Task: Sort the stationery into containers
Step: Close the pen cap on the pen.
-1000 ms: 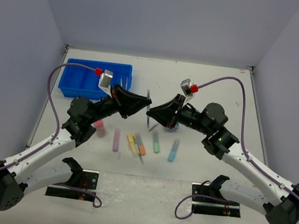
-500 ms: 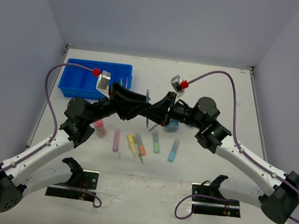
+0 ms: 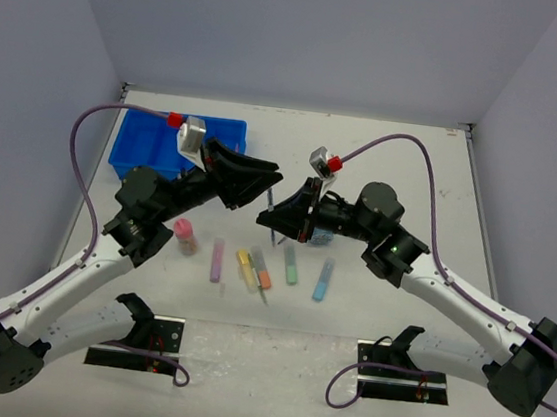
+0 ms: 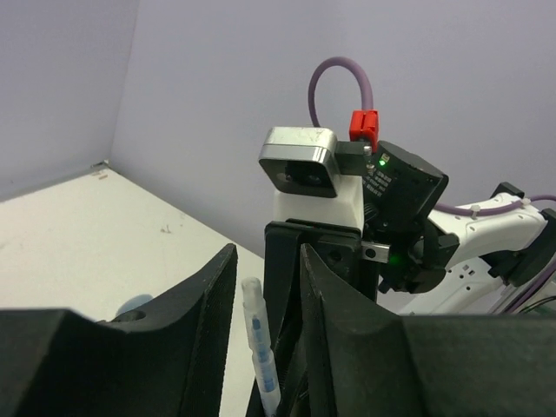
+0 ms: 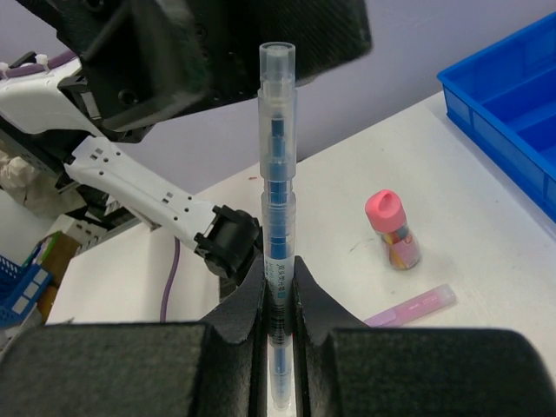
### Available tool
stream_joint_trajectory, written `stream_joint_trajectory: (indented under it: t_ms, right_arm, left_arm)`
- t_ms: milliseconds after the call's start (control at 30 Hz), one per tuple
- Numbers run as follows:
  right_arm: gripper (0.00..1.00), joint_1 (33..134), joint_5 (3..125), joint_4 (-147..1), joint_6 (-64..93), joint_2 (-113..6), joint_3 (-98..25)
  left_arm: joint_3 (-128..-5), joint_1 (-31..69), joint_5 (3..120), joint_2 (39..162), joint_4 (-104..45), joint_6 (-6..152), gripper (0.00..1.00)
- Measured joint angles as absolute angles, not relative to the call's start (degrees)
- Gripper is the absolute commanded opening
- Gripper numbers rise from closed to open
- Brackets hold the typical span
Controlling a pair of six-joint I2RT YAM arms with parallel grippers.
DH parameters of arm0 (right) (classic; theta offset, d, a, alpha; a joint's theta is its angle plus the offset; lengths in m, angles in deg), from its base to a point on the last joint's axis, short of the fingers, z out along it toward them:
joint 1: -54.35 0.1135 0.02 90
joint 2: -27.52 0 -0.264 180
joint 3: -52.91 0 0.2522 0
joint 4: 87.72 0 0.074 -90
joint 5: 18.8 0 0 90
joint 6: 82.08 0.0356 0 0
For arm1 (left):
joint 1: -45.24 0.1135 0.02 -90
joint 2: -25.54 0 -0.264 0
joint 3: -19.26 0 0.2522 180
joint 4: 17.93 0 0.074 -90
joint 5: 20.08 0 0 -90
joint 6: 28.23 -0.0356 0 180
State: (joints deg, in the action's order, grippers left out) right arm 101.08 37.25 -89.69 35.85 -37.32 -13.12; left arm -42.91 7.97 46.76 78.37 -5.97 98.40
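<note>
The blue tray [image 3: 129, 151] is set at the table's far left corner. Just right of it the left gripper [image 3: 268, 178] is raised above the table with its fingers [image 4: 204, 313] held apart. A thin pen [image 5: 276, 174] stands in the gap between them; whether either finger touches it cannot be told. Nearer the bases, a row is laid on the table: a pink-capped bottle [image 3: 185, 235], a purple stick [image 3: 217, 260], a yellow stick [image 3: 245, 267], an orange stick [image 3: 264, 275], a green stick [image 3: 291, 265] and a blue stick [image 3: 323, 279]. The pen is clamped around its middle by the right gripper [image 3: 278, 217], whose fingers are closed on it above the table's middle.
</note>
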Motion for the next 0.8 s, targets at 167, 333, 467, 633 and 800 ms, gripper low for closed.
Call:
stream_joint_trajectory:
  t_ms: [167,333,467,633,800]
  right_arm:
    - [0.00,101.2,37.8,-89.0,35.5,-37.3,-13.1]
    - [0.00,101.3,38.3,-88.8,35.2,-37.3,-13.1]
    - [0.00,101.3,38.6,-88.7,35.2,-37.1,-13.1]
    - [0.00,101.5,38.7,-87.5,34.6,-36.9,-13.9]
    - [0.00,101.5,38.8,-81.9,32.8,-37.1,-17.1]
  left_arm:
    - [-42.9,8.0,46.8,79.0,-7.1,98.2,0.26]
    - [-42.9,8.0,47.1,78.9,-7.3,98.0,0.01]
    - [-42.9,8.0,47.1,78.9,-7.1,98.3,0.00]
    - [-41.8,8.1,46.3,78.9,-4.8,99.6,0.00]
    - [-39.7,8.2,46.2,78.9,-0.3,101.6,0.00]
